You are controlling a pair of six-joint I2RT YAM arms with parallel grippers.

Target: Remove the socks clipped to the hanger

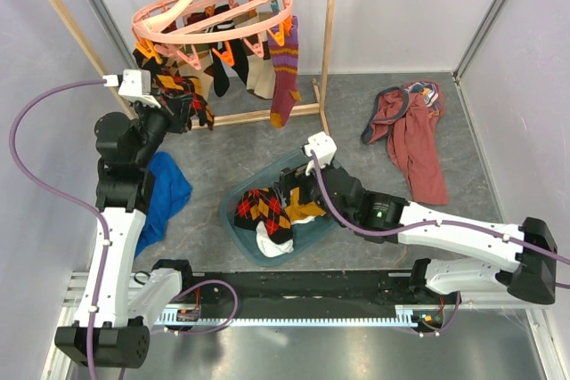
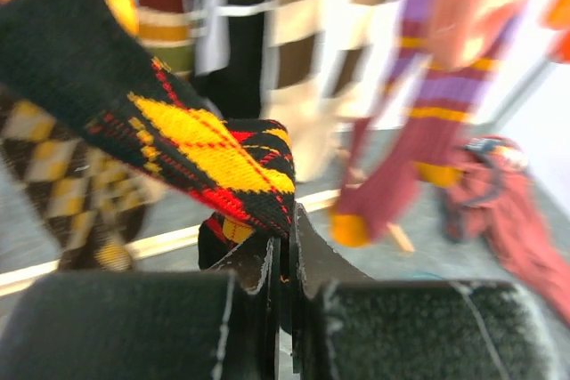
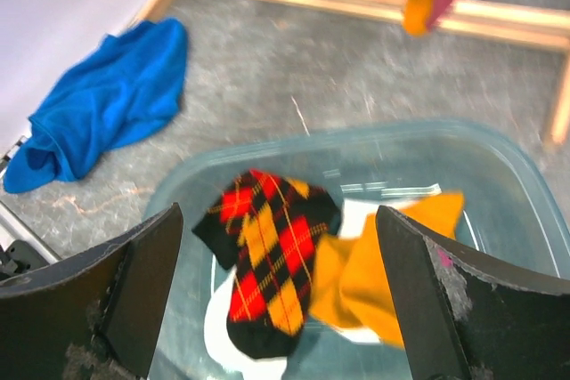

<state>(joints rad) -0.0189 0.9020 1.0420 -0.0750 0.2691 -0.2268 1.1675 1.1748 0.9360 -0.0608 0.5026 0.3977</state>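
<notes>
**Sock removal: left clamped, right parted over bin**

Left gripper (image 2: 283, 260): fingers pressed together on the black-red-yellow argyle sock (image 2: 205, 149), which hangs at 7 o'clock under the pink hanger (image 1: 147, 28).
Right gripper (image 3: 278, 220): fingers wide apart above the teal bin (image 3: 499, 144), at 5 o'clock from the hanger.
Bin contents: second argyle sock (image 3: 267, 264), mustard sock (image 3: 378, 278).
Purple striped sock (image 1: 285, 77): at the hanger's 4 o'clock.
Blue cloth (image 1: 165, 189): at 9 o'clock of the bin.

No text, label, brand, number or sign can be read on anything in the three views.
</notes>
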